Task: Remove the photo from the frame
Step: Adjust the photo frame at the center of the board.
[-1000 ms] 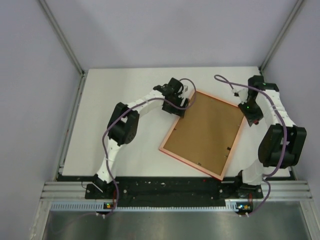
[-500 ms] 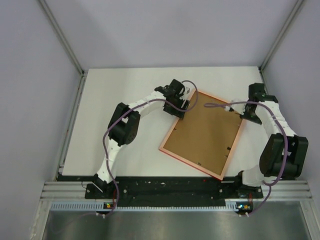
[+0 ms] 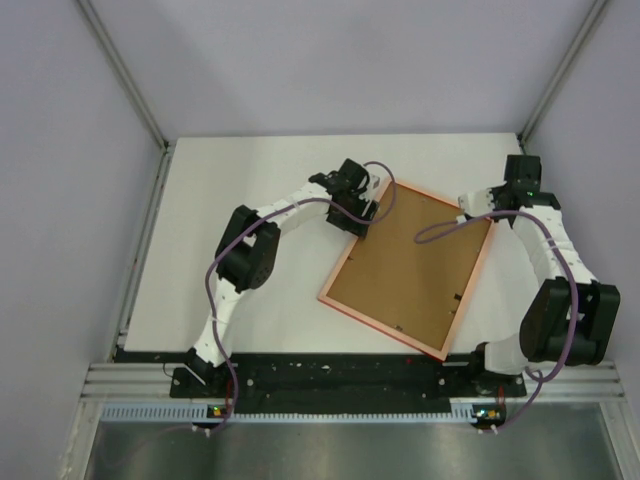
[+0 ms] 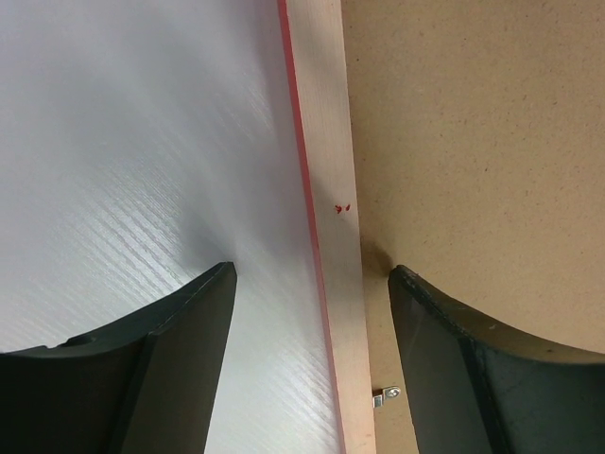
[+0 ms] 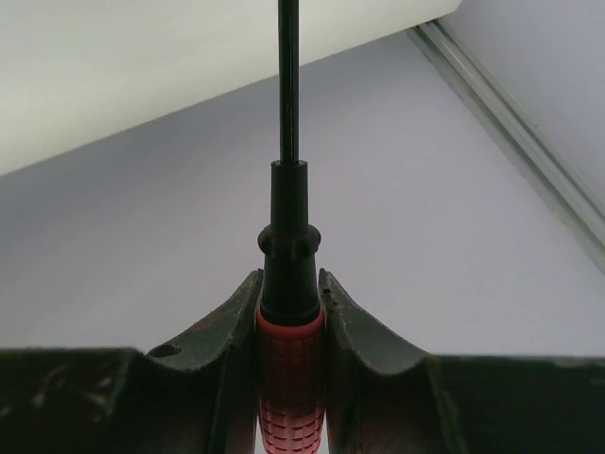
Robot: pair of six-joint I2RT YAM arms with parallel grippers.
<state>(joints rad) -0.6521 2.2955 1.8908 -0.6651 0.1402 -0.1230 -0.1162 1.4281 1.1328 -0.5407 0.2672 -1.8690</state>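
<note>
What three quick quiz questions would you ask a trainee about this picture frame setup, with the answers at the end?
1. True or false: the frame lies with its brown back facing up.
2. What does the right claw grip? A: a screwdriver; B: the photo; C: nothing.
3. Fill in: the left claw stands open, one finger on each side of the frame's ____.
Key: 1 true; 2 A; 3 rim.

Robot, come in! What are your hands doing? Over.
Left gripper open, straddling rim of frame. Right gripper shut on screwdriver, aimed at wall. Frame face down, photo hidden. Cable loops over it.
</note>
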